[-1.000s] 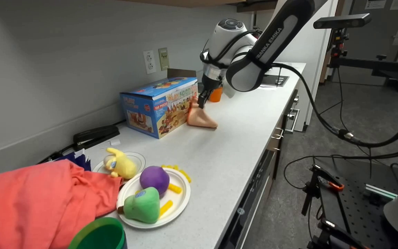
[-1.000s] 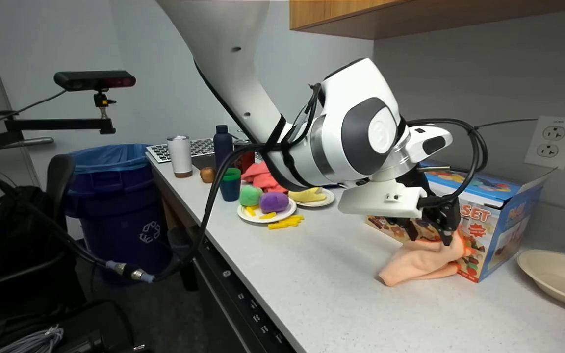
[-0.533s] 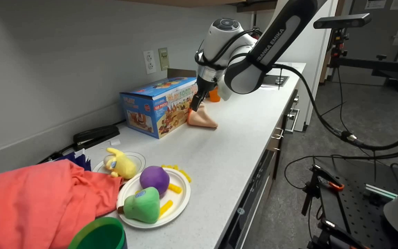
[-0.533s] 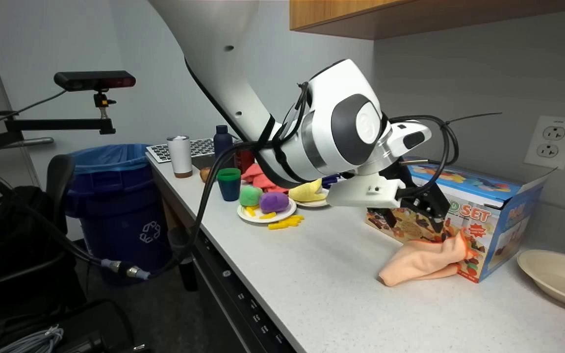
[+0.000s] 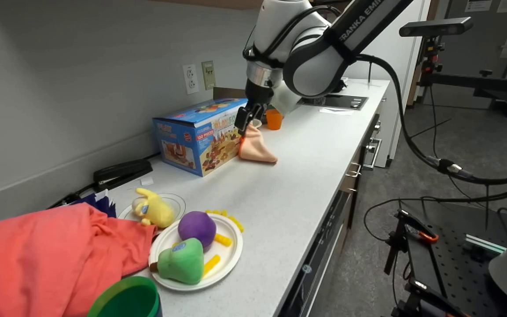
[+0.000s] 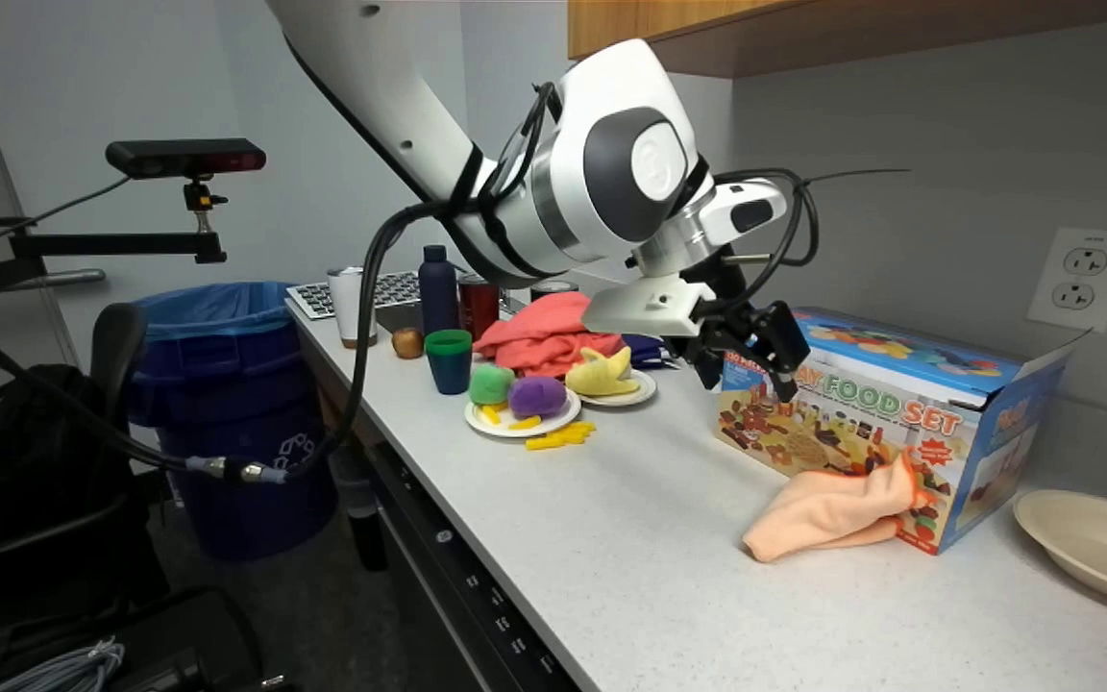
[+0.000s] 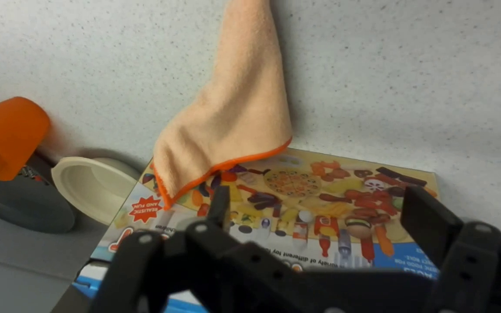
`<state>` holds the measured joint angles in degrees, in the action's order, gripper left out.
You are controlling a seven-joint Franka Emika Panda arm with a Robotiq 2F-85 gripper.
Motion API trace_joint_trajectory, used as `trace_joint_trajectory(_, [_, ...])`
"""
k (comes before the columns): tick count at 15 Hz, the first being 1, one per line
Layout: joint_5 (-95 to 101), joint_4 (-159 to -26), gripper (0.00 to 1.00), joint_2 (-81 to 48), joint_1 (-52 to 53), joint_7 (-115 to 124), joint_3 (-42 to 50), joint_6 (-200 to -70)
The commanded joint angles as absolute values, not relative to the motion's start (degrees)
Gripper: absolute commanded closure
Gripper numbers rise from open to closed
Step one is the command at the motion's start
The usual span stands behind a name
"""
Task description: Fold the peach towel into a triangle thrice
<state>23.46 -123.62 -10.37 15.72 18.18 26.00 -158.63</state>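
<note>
The peach towel with orange edging lies folded and rumpled on the counter, one end up against the toy food box. It shows in both exterior views [image 5: 257,149] [image 6: 832,511] and in the wrist view [image 7: 244,95]. My gripper [image 7: 315,195] is open with nothing between its fingers. It hangs in the air above and apart from the towel, in front of the box's printed face. It also shows in both exterior views [image 5: 241,127] [image 6: 749,384]. The towel's underside and inner folds are hidden.
The play food box [image 5: 200,136] stands against the wall beside the towel. An orange cup [image 7: 11,134] and a beige bowl [image 7: 98,182] are near it. A white plate with plush toys [image 5: 227,259] and a coral cloth [image 5: 60,259] lie farther along the counter.
My gripper has risen off the towel and moved away from it, along the box face. The towel's raised end has been let go and rests in nearly the same place.
</note>
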Motion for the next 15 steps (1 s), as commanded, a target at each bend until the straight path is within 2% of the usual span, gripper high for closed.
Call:
trace_joint_trajectory(1, [27.1,-126.95,0.0,-2.61,11.61,24.17,20.09,-153.52])
trace_joint_trajectory(5, [30.44,-129.96,0.0,2.42,6.48,31.4,13.66,-151.32])
trace_joint_trajectory(7, [27.86,-127.51,0.0,-0.75,3.91,27.89,11.06,-152.46])
trace_joint_trajectory(15, [27.9,-127.48,0.0,-1.36,2.73,27.88,9.97,-152.46])
